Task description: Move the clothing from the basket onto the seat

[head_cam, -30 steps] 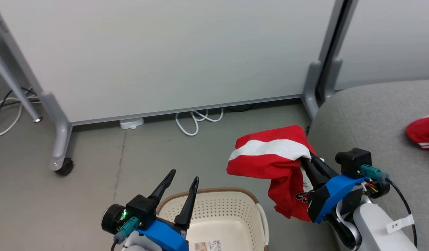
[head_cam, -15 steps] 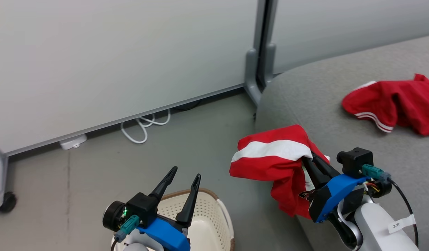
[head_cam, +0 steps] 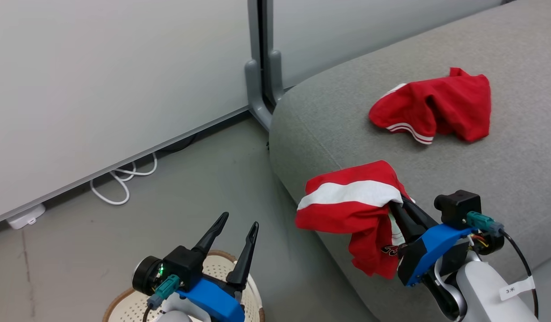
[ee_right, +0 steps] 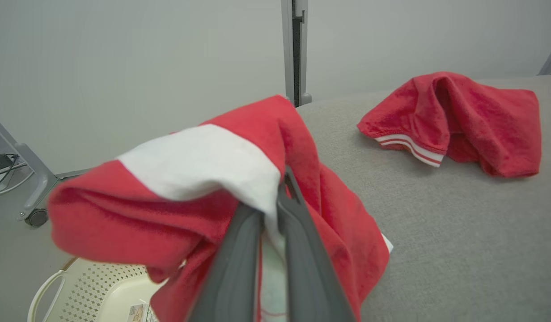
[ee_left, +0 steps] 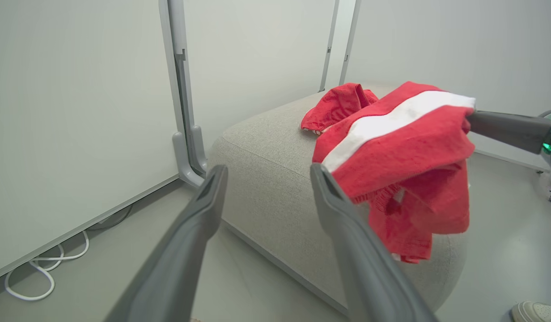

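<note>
My right gripper [head_cam: 394, 203] is shut on a red garment with a broad white stripe [head_cam: 347, 201], which hangs over the near-left edge of the grey seat [head_cam: 347, 116]. In the right wrist view the fingers [ee_right: 289, 214] pinch the cloth [ee_right: 190, 179] at its white band. A second red garment with thin white piping [head_cam: 436, 109] lies crumpled further back on the seat. My left gripper [head_cam: 239, 220] stands open with nothing in it above the cream basket [head_cam: 123, 308], whose rim shows at the bottom left. What lies inside the basket is mostly hidden.
Pale partition panels with a grey post [head_cam: 257, 89] stand behind the seat. A white cable [head_cam: 123, 179] and a small white adapter [head_cam: 23, 219] lie on the grey floor by the panel. A shoe [ee_left: 537, 311] shows at the left wrist view's bottom right.
The head camera has swung right: seat and second garment now sit further left, and the basket has slid to the bottom left. Both grippers have swung right too; the right keeps its grip.
</note>
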Controlling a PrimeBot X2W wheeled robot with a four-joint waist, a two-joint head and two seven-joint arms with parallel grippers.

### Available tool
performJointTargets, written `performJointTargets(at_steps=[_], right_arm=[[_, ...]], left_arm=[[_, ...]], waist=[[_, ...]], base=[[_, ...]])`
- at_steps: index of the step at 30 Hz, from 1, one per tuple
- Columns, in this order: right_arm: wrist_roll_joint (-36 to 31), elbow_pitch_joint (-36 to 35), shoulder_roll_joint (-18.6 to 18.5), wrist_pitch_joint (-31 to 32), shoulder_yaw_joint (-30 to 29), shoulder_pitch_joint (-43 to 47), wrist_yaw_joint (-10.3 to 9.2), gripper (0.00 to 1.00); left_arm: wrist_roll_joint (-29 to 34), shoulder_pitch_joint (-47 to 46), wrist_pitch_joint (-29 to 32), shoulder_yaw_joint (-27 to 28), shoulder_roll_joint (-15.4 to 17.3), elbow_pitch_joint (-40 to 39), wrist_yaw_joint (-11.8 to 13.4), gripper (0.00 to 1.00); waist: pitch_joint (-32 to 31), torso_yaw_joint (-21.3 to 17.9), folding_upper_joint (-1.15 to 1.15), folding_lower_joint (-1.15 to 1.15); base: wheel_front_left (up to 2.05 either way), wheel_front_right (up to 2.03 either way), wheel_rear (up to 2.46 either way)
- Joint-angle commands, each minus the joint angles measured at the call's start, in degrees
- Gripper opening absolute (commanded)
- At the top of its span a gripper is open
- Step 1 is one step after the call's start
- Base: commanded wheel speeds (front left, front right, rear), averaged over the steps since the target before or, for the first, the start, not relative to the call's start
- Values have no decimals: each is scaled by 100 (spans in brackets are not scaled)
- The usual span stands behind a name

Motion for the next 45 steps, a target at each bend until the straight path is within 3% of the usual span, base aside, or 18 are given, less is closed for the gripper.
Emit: performJointTargets(at_steps=[1,10,20,27,34,45], right_arm=[[19,-22,-3,-26,-1,78,3,0],[24,-17,-13,-33,-27,72,3,0],[105,-71,-57,59,-155,-192,3,0],[223,-136,-444,278,-316,-1023,2,0],[474,-122,-779,556,-931,-2206,2,0],[-83,358,-1440,331,-2724,-3549,2,0]], left_arm=[[25,-60,-15,8,12,11,-9,100],[10,-80,-15,3,26,29,-9,100],[13,-156,-15,-31,55,9,-8,100],[87,-261,-15,-44,104,-80,-8,100],[205,-597,-15,-86,285,-247,-8,100],[395,-1479,-15,-442,676,-659,-8,100]], waist=[[13,-127,0,0],[12,-272,0,0],[148,-130,0,0],[444,-7,0,0],[1121,104,0,0],[2619,606,0,0]], base=[[0,0,0],[0,0,0],[0,0,0],[0,0,0],[0,0,0],[0,0,0]])
